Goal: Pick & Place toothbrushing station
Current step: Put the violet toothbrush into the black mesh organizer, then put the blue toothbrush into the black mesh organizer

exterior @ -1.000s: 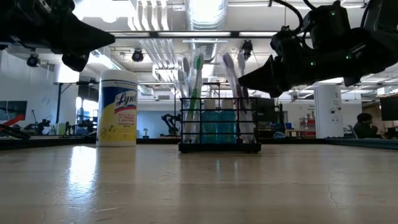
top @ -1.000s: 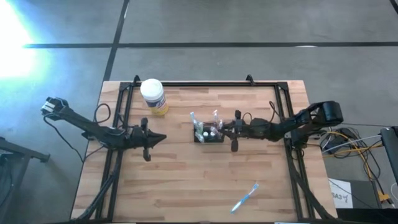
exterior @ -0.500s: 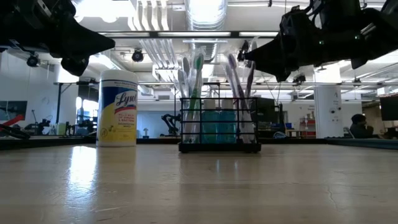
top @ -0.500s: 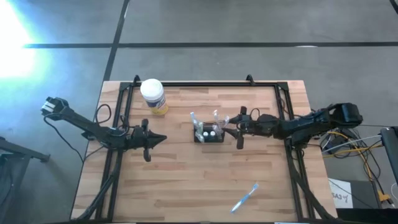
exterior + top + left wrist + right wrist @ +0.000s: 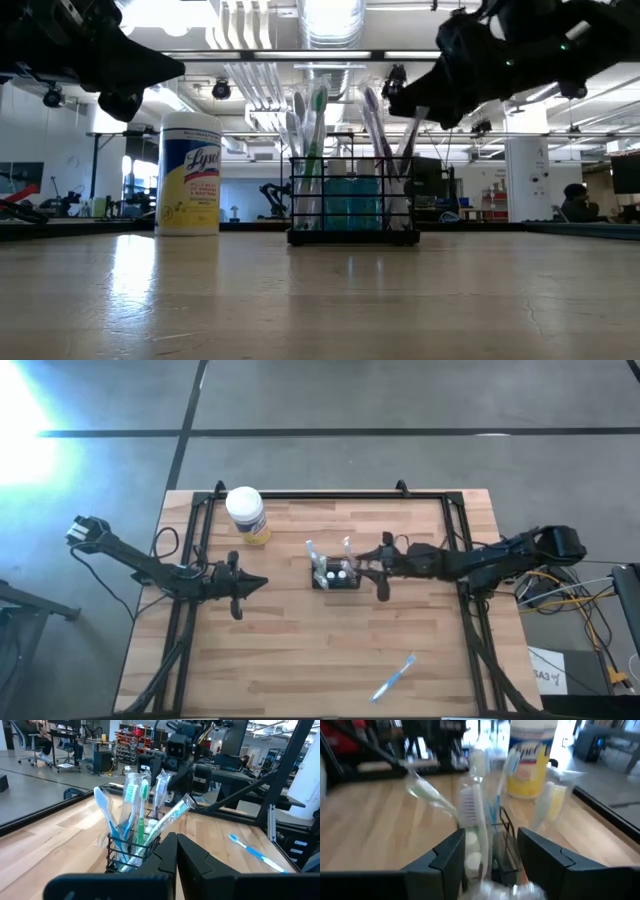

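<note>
Toothbrush holder on the tabletop

We see the right gripper (image 5: 367, 566) beside the holder (image 5: 335, 577), jaws spread; the left gripper (image 5: 258, 583) waits, jaws pressed together.

The right claw (image 5: 487, 857) stands open, its two dark fingers (image 5: 450, 857) either side of the black holder (image 5: 502, 842) (only the wire top shows). Toothbrushes (image 5: 470, 815) stick up from it, one white head close between the fingers. Behind, on the wooden worktop (image 5: 370, 825), stands a yellow-labelled jar (image 5: 530, 760).
</note>
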`<state>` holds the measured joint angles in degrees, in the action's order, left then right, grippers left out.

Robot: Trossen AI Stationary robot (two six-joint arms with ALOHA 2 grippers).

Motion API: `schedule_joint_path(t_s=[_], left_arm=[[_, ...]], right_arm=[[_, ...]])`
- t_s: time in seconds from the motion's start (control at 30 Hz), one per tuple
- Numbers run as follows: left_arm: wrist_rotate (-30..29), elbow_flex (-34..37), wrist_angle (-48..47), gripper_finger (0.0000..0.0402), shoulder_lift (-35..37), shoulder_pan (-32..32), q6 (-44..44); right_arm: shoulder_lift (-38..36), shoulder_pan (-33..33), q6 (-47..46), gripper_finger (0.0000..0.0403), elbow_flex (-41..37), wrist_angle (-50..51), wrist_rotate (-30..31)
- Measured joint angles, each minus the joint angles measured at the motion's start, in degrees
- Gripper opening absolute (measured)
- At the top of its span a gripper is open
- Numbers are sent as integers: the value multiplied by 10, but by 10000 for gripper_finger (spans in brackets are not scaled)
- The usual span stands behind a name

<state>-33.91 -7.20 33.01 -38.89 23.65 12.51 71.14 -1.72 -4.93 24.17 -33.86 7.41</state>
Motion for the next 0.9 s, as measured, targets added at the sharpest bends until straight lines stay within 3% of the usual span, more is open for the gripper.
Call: schedule_joint_path(t_s=[0.13, 0.27, 0.43, 0.67, 0.77, 0.9], left_arm=[[0, 0, 0, 10, 0, 0, -4], [0, 0, 0, 10, 0, 0, -3], [42, 0, -1, 10, 0, 1, 1], [108, 0, 0, 10, -5, 1, 68], [113, -4, -2, 10, -20, 1, 121], [142, -48, 0, 9, -74, 1, 119]], right_arm=[[9, 0, 10, 173, 56, 82, 3], [13, 2, 24, 172, 94, 90, 2], [-15, 11, 38, 171, 118, 130, -5], [-145, 57, 79, 162, 95, 200, -19], [-218, 87, 85, 138, 69, 218, -20], [-301, 113, 78, 93, 19, 216, -14]])
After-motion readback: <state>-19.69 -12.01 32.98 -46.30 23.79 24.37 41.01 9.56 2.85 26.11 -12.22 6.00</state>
